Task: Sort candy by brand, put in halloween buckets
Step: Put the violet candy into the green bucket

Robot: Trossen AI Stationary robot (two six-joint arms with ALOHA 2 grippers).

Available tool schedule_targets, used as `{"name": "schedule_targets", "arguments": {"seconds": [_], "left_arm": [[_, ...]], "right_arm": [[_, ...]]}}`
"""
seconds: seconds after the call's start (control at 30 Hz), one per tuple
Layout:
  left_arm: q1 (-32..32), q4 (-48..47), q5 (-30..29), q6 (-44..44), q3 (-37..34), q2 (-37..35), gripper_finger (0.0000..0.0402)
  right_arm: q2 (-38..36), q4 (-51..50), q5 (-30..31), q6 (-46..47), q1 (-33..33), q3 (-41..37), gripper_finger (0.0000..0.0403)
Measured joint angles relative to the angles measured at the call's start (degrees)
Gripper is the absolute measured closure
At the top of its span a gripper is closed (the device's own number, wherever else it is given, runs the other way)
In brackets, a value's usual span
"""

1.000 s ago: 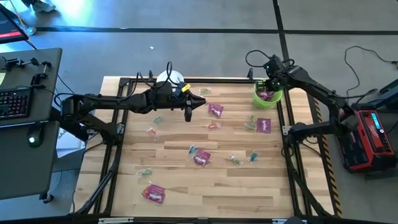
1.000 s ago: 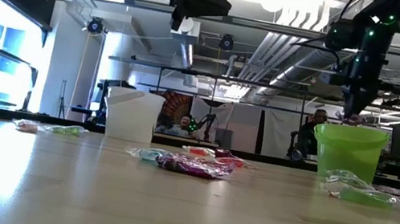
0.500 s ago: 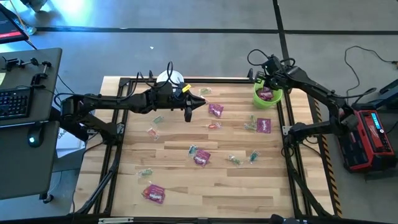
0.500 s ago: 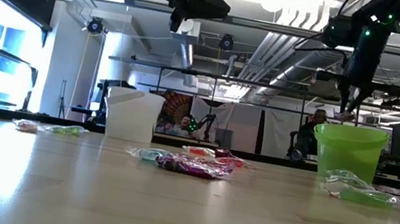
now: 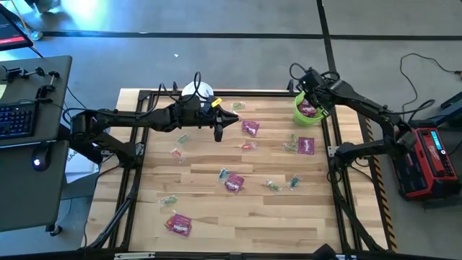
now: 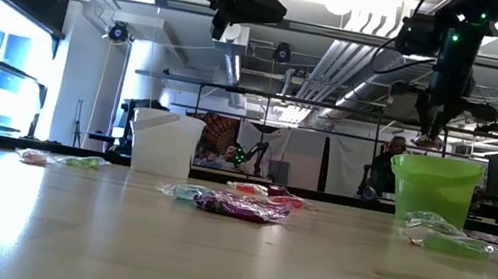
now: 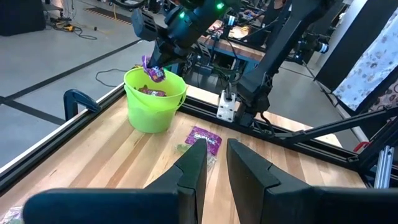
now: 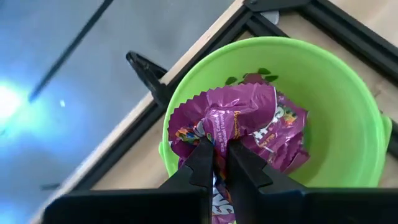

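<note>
My right gripper (image 8: 216, 163) is shut on a magenta-purple packet (image 8: 236, 112) over the lime green bucket (image 5: 310, 110), near its far-left rim (image 6: 431, 188). More magenta packets (image 8: 285, 134) lie inside the bucket. My left gripper (image 5: 219, 131) hovers above the table's middle, its fingers (image 7: 194, 163) a narrow gap apart and holding nothing. The white bucket (image 5: 196, 92) stands at the far edge, behind the left arm. Magenta packets (image 5: 250, 128) (image 5: 306, 145) (image 5: 234, 183) (image 5: 178, 224) and small clear-wrapped pieces (image 5: 178, 153) (image 5: 273, 185) lie flat on the wood. My right gripper pinches the magenta packet between its two fingers at a crumpled edge (image 8: 217, 142), coming from above and pointing down. The packet is lifted clear and hangs below the fingertips, just above the bucket's rim (image 7: 153, 73).
A black metal frame (image 5: 332, 130) runs round the wooden table (image 5: 216, 217), close beside the green bucket. A clamp (image 7: 78, 99) sits on the rail near the bucket. Bare wood lies along the near edge. A desk with a keyboard (image 5: 18, 119) stands to the left.
My right gripper, still shut on the packet, has turned well round but stayed almost in place over the bucket. The packet has turned with it.
</note>
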Motion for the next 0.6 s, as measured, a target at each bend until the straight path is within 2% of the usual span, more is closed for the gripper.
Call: {"name": "schedule_targets", "arguments": {"seconds": [0.13,0.6], "left_arm": [[-0.01,0.00,0.00,0.00,0.00,0.00,0.0349],[-0.01,0.00,0.00,0.91,0.00,0.00,0.0349]], "right_arm": [[0.00,-0.30,-0.53,5.40,0.16,0.00,0.0386],[1.53,-5.01,-3.81,5.41,4.10,-0.76,0.0395]]}}
